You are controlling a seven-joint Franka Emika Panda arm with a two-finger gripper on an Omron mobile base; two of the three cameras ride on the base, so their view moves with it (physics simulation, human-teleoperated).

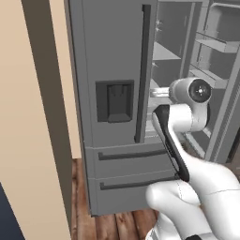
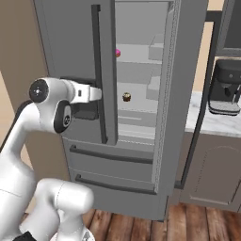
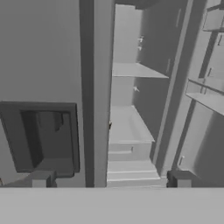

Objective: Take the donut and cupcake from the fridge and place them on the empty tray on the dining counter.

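Wooden floorboards are running under the tall grey French-door fridge (image 2: 136,117), whose right door is standing swung wide and left door is staying shut. From the right base view, the small pink-iced donut (image 2: 117,52) is peeking past the left door's edge on an upper shelf, and the dark brown cupcake (image 2: 126,97) is sitting on the shelf below, near its front edge. Open room is lying between the door edges. Reaching level towards that gap, the two-finger gripper (image 3: 110,180) is holding its tips spread, empty.
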